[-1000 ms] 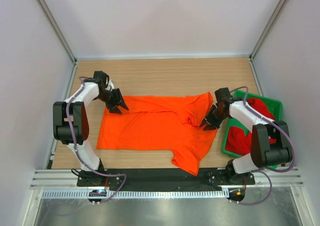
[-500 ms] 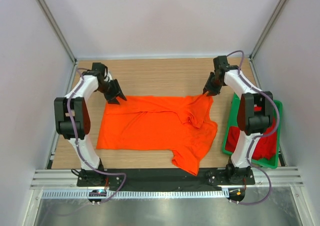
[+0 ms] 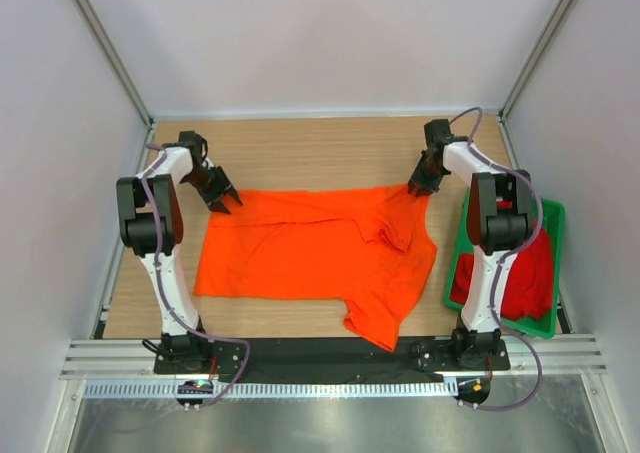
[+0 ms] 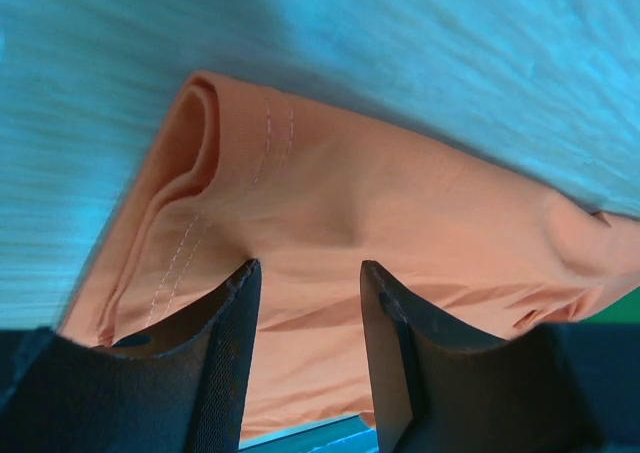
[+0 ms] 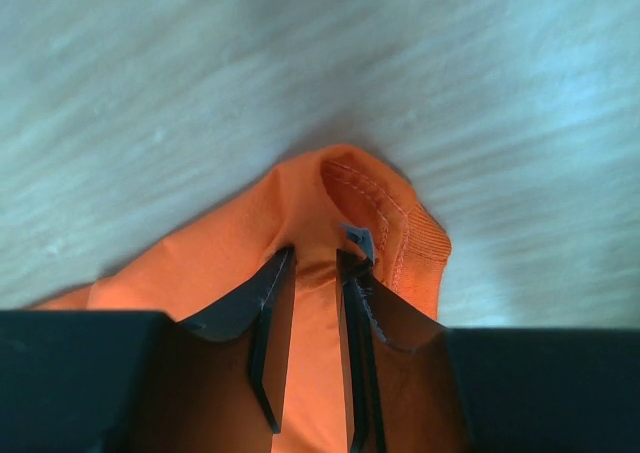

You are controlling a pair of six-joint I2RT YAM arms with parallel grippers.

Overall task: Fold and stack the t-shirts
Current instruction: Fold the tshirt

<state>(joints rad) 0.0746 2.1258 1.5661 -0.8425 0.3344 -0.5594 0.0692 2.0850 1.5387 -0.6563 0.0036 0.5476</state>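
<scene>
The left hand sits at the far-left corner of the orange t-shirt, a little nearer the worktop's far-left corner than a second ago. In the left wrist view its jaws stand partly spread with the hemmed corner of orange cloth lying across the gap. I cannot tell whether they truly pinch it.

The orange t-shirt lies across the middle of the worktop. Its far edge runs almost straight from one hand to the other, and a sleeve trails toward the near edge.

The bigger change is on the right. A second ago the right hand was low at the shirt's right side, close to the green tray. It has since swung to the far-right corner of the cloth. The right wrist view shows its jaws a little apart over the orange fabric, not yet closed on it, at the ribbed collar beside the small label. The bunched cloth there lies much as it did before.

The red t-shirt lies crumpled in the tray at the right edge.

I judge this as folding under way: the shirt's far side is already folded over onto its body, and nothing is stacked.
</scene>
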